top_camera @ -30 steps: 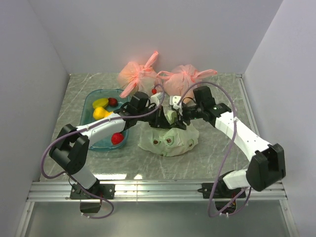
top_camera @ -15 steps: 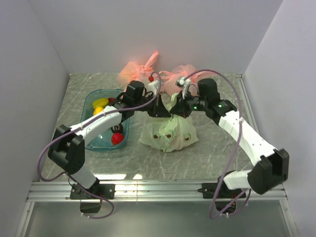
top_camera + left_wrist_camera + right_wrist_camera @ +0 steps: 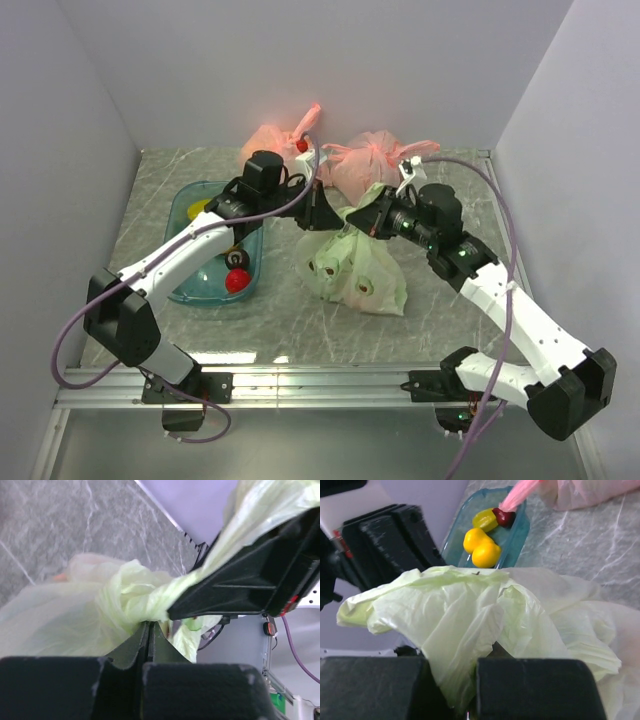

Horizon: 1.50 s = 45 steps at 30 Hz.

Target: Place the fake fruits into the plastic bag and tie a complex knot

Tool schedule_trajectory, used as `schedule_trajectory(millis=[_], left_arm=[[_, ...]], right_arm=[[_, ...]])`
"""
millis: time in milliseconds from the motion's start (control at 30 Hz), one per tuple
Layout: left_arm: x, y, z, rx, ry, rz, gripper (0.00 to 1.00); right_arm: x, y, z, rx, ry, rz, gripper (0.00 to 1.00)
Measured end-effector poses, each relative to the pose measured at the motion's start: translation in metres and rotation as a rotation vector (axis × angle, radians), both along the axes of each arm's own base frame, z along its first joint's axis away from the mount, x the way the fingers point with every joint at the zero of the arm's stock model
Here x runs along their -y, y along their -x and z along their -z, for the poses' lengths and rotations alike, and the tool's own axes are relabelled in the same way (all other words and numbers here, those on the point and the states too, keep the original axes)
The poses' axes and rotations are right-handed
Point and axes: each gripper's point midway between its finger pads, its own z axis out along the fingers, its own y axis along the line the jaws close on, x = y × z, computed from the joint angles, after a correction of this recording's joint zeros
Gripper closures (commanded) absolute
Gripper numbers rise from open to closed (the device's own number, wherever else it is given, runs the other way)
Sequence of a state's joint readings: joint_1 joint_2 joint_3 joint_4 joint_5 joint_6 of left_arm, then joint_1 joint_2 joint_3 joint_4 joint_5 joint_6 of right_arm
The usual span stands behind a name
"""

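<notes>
Mid-table, L hand point(image 3: 322, 217), R hand point(image 3: 362, 220) clamp bag point(image 3: 368, 285) w/ fruits point(image 3: 327, 268); tub point(image 3: 182, 212) holds lemons point(image 3: 481, 547).

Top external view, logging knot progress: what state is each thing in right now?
plastic bag: holds fake fruits, handles bunched at both grippers.
left gripper: shut on a bag handle.
right gripper: shut on a bag handle.
pink bags: tied shut.
teal tray: holds loose fruits.

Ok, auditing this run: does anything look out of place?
Yes: yellow, red and dark plastic fruits sit in the teal plastic tub while the left gripper and right gripper clamp the pale green plastic bag.
</notes>
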State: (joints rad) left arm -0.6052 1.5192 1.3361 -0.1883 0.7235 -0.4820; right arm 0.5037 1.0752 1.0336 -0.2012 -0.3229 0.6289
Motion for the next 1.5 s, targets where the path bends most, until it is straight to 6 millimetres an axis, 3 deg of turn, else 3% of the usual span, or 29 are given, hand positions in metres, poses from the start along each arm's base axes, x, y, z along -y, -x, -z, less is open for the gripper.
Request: schedule_trajectory(millis=[100,267,333,567,733,933,967,1000,1067,1167,1200,1333,1400,1500], left_arm=[[-0.005,0.002,0.014,-0.042,-0.026,-0.007,1.00],[-0.015,-0.002,0.041,-0.159,-0.073,-0.034,1.00],[-0.020,-0.007,0.053,-0.212,-0.087,-0.043,1.00],[-0.023,0.003,0.056,-0.282,-0.052,0.003,1.00],[-0.017,0.024,0.093,-0.257,-0.130,0.020,1.00],[-0.006,0.028,0.119,-0.172,-0.206,-0.027,1.00],[-0.004,0.026,0.119,-0.164,-0.202,-0.033,1.00],[-0.002,0.024,0.119,-0.161,-0.195,-0.037,1.00],[0.002,0.021,0.120,-0.171,-0.181,-0.042,1.00],[0.003,0.027,0.133,-0.227,-0.170,-0.032,1.00],[0.003,0.028,0.139,-0.245,-0.172,-0.033,1.00],[0.004,0.025,0.143,-0.276,-0.140,-0.030,1.00],[0.004,0.023,0.139,-0.271,-0.120,-0.022,1.00],[0.004,0.022,0.135,-0.260,-0.102,-0.013,1.00]], right_arm=[[-0.003,-0.005,0.026,-0.062,-0.038,0.040,1.00],[-0.016,-0.007,0.102,-0.183,-0.023,0.047,1.00],[-0.021,-0.006,0.114,-0.187,-0.019,0.040,1.00],[-0.020,-0.018,0.104,-0.104,-0.031,0.070,1.00],[-0.023,-0.009,0.109,-0.109,0.002,0.037,1.00],[-0.021,0.000,0.123,-0.150,0.052,0.013,0.98],[-0.021,0.001,0.122,-0.143,0.055,0.010,0.93],[-0.022,0.002,0.120,-0.133,0.057,0.003,0.74],[-0.021,0.000,0.116,-0.101,0.061,0.006,0.59],[-0.018,-0.004,0.100,-0.026,0.075,-0.007,0.25],[-0.019,-0.001,0.093,-0.010,0.076,-0.035,0.20],[-0.018,0.022,0.057,0.097,0.121,-0.191,0.17],[-0.006,0.029,0.037,0.151,0.139,-0.238,0.17],[0.027,0.025,0.015,0.194,0.168,-0.229,0.22]])
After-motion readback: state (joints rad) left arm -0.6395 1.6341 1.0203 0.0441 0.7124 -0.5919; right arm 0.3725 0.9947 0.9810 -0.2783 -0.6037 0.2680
